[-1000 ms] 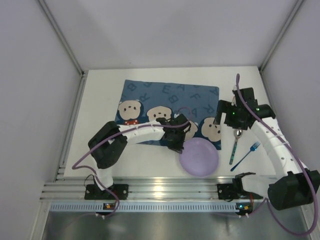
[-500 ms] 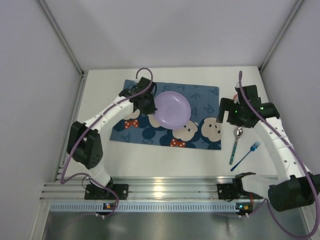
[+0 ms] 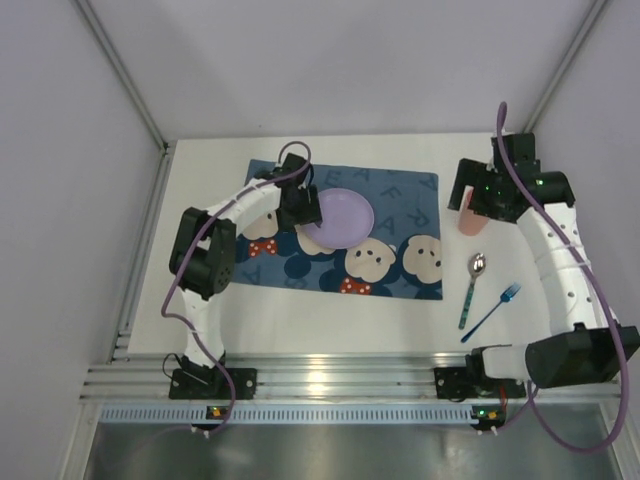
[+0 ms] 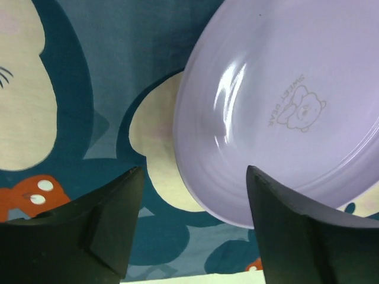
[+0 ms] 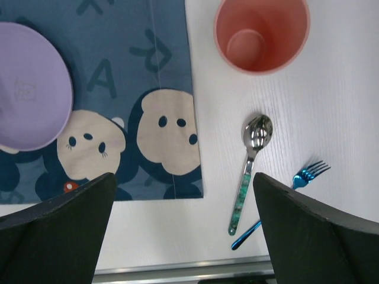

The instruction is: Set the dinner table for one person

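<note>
A purple plate (image 3: 340,218) (image 4: 284,100) lies on the dark-blue mouse placemat (image 3: 400,200) (image 4: 118,77) on the white dinner table (image 3: 300,310). My left gripper (image 3: 308,208) (image 4: 192,228) is open at the plate's left edge, and the rim reaches in between its fingers without being pinched. My right gripper (image 3: 472,195) (image 5: 183,231) hangs open high over the table's right side and holds nothing. Below it are a pink cup (image 3: 469,219) (image 5: 262,32), a spoon (image 3: 472,288) (image 5: 251,171) with a green handle and a blue fork (image 3: 492,310) (image 5: 296,186).
The cup, spoon and fork sit on bare table (image 5: 331,118) just right of the placemat (image 5: 118,71). A ribbed aluminium rail (image 3: 320,380) runs along the near edge. White walls close in the left, far and right sides.
The left arm carried the plate from the table's front up onto the placemat, set it down and opened. The right arm drew back toward the far right, uncovering the pink cup.
</note>
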